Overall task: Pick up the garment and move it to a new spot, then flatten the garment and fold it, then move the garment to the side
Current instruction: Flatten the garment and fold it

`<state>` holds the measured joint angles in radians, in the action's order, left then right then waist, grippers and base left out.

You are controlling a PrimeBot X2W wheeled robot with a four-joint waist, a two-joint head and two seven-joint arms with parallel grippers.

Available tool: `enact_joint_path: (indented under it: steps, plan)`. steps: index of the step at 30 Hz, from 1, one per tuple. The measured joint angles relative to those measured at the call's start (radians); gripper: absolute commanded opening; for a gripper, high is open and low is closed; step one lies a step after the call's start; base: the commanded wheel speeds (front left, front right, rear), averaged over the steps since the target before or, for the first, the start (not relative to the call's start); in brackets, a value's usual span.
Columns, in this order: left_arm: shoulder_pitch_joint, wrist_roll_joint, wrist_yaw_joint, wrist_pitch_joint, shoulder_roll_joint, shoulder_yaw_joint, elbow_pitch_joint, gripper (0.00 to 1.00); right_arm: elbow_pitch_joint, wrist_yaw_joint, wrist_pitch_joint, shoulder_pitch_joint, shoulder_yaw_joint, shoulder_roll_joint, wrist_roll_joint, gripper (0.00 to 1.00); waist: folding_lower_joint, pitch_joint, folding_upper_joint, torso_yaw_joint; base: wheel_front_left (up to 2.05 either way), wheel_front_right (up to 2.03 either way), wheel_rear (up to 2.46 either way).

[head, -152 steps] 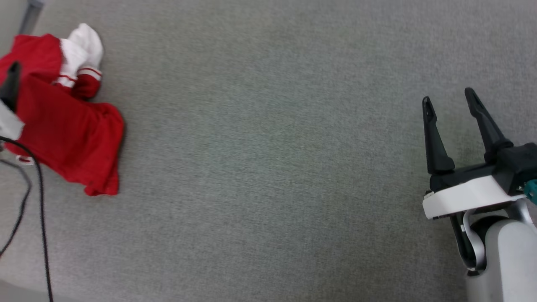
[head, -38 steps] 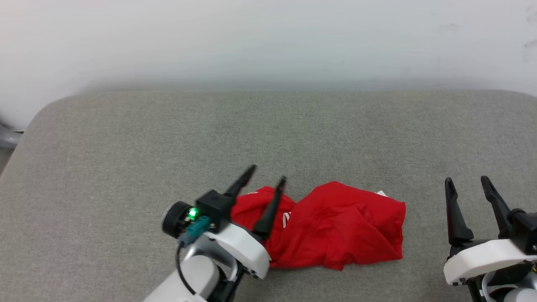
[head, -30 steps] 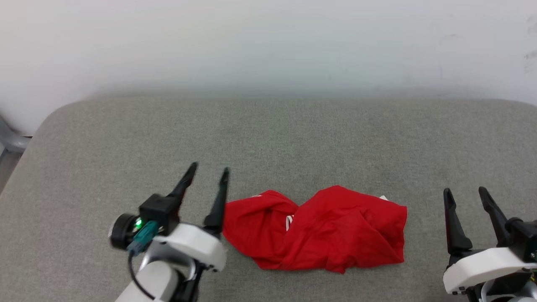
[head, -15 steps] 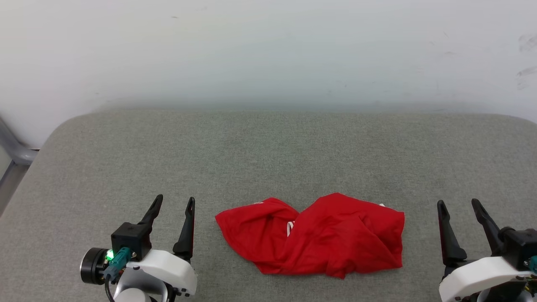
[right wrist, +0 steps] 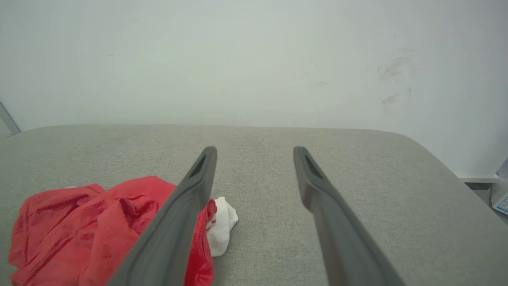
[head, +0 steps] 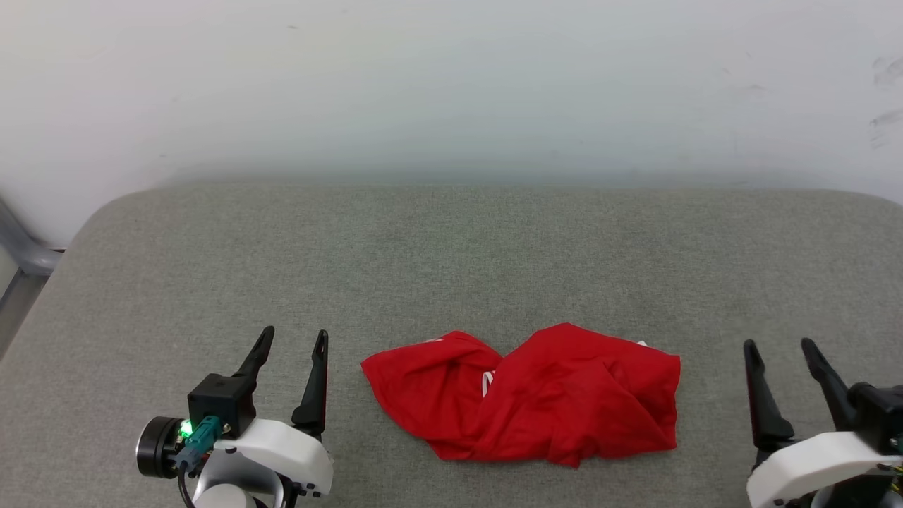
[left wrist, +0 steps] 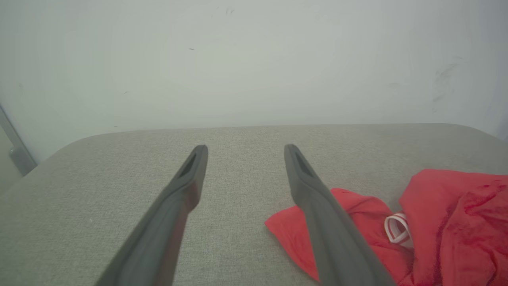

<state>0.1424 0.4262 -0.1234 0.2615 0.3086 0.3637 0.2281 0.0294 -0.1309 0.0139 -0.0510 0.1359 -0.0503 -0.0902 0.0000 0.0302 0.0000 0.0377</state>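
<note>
Noted grey padded desk [head: 451, 268] spanning the head view, with the garment [head: 536, 402] lying crumpled at lower centre, touched by neither tool. Found left tool [head: 295, 337] at lower left and right tool [head: 779, 344] at lower right, both spread wide, empty, flanking the heap. Judged flattening in hand; next calls for pinching opposite edges and drawing them apart.

Bare indoor workroom, perhaps a lab; plain white wall [head: 451, 85] with dark scuff marks [right wrist: 391, 67]; grey cloth-covered tabletop [head: 451, 268], rounded corners, set against it; metal bar [head: 21, 250] at left.
</note>
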Motion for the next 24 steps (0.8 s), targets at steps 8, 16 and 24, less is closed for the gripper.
enact_joint_path:
  steps: [8, 16, 24]
  plan:
    - [0.011, -0.021, 0.014, 0.000, -0.023, -0.004, -0.019, 1.00, -0.094, 0.000, -0.059, 0.014, 0.118, 0.000, -0.002, 1.00, 0.0000, -0.023, 0.0000, 0.019, 0.00, 0.00, 0.00]
    - [0.047, -0.051, 0.033, 0.000, -0.057, -0.021, -0.067, 1.00, -0.214, 0.000, -0.276, 0.122, 0.139, -0.002, -0.022, 1.00, 0.0000, -0.099, 0.0000, 0.052, 0.00, 0.00, 0.00]
    - [0.078, -0.083, 0.063, 0.000, -0.092, -0.064, -0.082, 1.00, -0.263, 0.000, -0.505, 0.259, -0.020, -0.092, -0.072, 1.00, 0.0002, -0.185, 0.0000, 0.093, 0.00, 0.00, 0.00]
